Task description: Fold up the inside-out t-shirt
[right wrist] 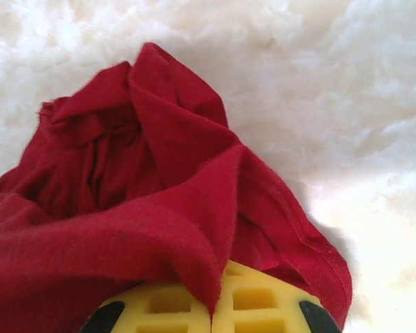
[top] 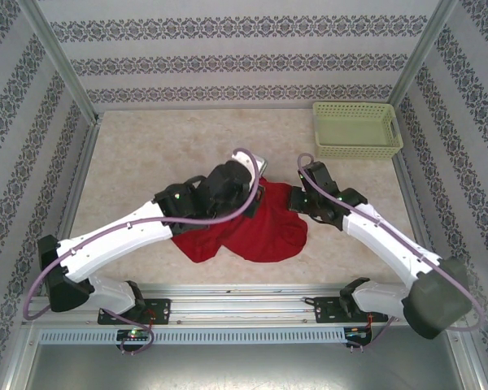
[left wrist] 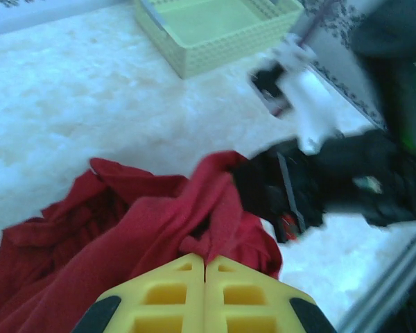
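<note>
With left jaws and right jaws pinched shut on the bunched shirt (top: 260, 231), uneven pulling could slip a fold.

Red t-shirt (top: 256, 231) crumpled in heap, table centre, between arms.

The left gripper (left wrist: 205, 263) sits at the bottom edge of the frame, its two yellow fingers (left wrist: 166, 295) pressed together with a small knot of red cloth pinched at their tips. The cloth belongs to the t-shirt (left wrist: 118, 236), which lies crumpled in loose folds on the pale marbled table (left wrist: 90, 104). At the shirt's right edge, the blurred black-and-white right arm (left wrist: 333, 173) touches the fabric. A pale green lattice basket (left wrist: 222, 55) stands well apart, toward the table's far edge.
</note>
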`<state>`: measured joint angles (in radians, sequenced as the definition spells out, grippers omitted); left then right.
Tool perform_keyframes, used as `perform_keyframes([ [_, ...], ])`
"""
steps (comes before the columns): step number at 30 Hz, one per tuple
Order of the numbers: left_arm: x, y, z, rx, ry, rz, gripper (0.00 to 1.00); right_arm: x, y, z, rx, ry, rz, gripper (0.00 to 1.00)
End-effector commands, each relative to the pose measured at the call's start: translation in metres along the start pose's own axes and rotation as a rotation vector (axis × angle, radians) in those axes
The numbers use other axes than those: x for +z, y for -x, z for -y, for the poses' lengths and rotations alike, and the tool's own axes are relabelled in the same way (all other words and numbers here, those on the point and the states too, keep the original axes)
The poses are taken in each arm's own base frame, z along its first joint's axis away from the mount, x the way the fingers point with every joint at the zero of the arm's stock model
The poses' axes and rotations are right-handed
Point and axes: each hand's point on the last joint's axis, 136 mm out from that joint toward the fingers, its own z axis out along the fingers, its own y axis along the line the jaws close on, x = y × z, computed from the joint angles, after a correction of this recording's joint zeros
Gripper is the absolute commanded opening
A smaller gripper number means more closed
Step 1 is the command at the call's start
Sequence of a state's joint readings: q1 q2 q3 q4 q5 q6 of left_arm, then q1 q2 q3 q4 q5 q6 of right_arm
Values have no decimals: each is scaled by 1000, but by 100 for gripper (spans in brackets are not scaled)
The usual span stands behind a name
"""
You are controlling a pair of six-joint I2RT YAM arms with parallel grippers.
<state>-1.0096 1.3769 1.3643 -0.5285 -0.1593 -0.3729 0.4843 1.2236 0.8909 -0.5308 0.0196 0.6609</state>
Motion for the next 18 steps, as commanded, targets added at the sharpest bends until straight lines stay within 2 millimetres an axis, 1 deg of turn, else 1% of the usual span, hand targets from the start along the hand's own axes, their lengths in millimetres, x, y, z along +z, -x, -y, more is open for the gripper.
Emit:
perform_keyframes([
  [1, 11, -41, -36, -5, 100, -50, 0, 5, -4, 21, 60, -92, -28, 0],
  [2, 20, -60, -48, -29, 122, -98, 0, 9, -7, 22, 60, -86, -35, 0],
  [3, 28, -78, -55, -40, 133, -148, 0, 11, -10, 21, 56, -73, -42, 0],
  [4, 37, -96, -54, -39, 123, -202, 0, 14, -15, 21, 52, -60, -53, 0],
  [5, 45, -110, -46, -51, 83, -249, 0, 17, -19, 21, 49, -54, -62, 0],
  [7, 58, -130, -29, -75, 8, -297, 0, 19, -24, 25, 46, -66, -75, 0],
  [9, 67, -136, -11, -74, -48, -308, 0, 21, -27, 30, 48, -80, -74, 0],
  [14, 80, -133, 38, 23, -149, -317, 0, 19, -24, 31, 52, -85, -60, 0],
  [16, 83, -134, 46, 23, -183, -319, 0, 18, -22, 31, 51, -91, -50, 0],
  [18, 83, -136, 44, 14, -183, -302, 1, 18, -21, 34, 54, -99, -46, 0],
])
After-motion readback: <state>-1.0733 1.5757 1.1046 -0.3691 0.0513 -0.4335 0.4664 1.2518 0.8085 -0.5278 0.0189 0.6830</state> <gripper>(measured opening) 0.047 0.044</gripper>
